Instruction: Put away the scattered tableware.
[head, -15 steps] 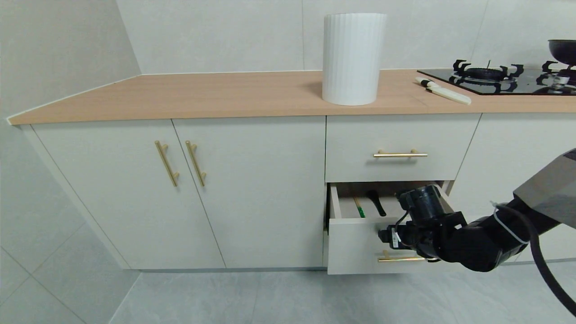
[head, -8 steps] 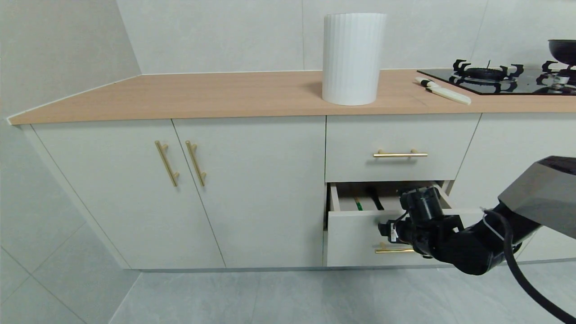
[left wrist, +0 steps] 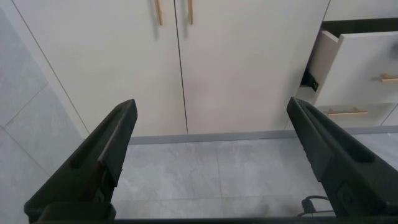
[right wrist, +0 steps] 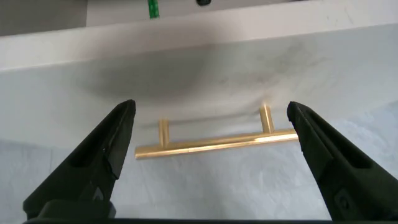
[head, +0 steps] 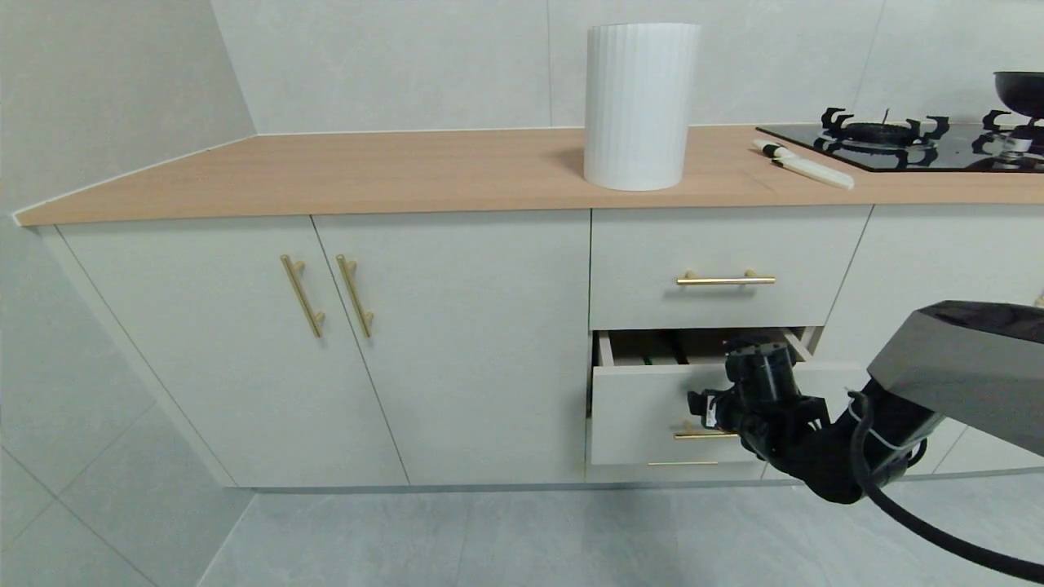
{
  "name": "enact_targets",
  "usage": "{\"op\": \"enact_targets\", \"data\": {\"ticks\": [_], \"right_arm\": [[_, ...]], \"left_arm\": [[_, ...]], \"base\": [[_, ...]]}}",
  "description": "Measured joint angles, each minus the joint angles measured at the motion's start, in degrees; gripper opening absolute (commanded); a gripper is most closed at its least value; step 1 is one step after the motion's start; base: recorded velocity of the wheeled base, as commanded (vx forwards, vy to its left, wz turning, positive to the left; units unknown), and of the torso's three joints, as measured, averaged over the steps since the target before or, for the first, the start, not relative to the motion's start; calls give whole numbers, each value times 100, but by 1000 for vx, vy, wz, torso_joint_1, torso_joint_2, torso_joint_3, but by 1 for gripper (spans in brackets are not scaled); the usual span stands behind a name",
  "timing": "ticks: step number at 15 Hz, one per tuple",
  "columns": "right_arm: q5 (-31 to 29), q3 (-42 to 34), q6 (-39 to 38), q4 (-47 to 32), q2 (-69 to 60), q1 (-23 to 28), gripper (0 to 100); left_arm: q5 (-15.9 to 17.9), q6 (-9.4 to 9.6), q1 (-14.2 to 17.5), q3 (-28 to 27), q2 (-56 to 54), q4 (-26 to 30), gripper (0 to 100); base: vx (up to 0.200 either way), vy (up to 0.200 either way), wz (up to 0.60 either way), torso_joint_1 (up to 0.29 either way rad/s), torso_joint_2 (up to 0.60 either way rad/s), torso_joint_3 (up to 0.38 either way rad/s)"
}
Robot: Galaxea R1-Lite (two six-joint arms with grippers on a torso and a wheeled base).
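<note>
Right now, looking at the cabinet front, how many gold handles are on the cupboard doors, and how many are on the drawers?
Door handles: 2
Drawer handles: 3
Total: 5

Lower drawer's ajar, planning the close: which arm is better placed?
Right. The right gripper sits open before the lower drawer, facing its gold handle; the left gripper faces floor by the cabinet doors.
</note>
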State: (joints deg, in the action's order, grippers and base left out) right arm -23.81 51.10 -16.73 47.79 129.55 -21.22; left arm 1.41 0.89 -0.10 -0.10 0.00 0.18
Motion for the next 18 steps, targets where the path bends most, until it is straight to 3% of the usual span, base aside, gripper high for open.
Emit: {"op": "enact_targets", "data": {"ticks": [11,18], "right_arm": [[-44,510,-5,1220,761,288,100],[-317,1039,-16,1237,1158,496,100]], "left_arm": [[2,0,0,0,0,0,100],[2,0,0,0,0,0,100]], "base": [[0,0,0,0,0,0],[0,0,0,0,0,0]]}}
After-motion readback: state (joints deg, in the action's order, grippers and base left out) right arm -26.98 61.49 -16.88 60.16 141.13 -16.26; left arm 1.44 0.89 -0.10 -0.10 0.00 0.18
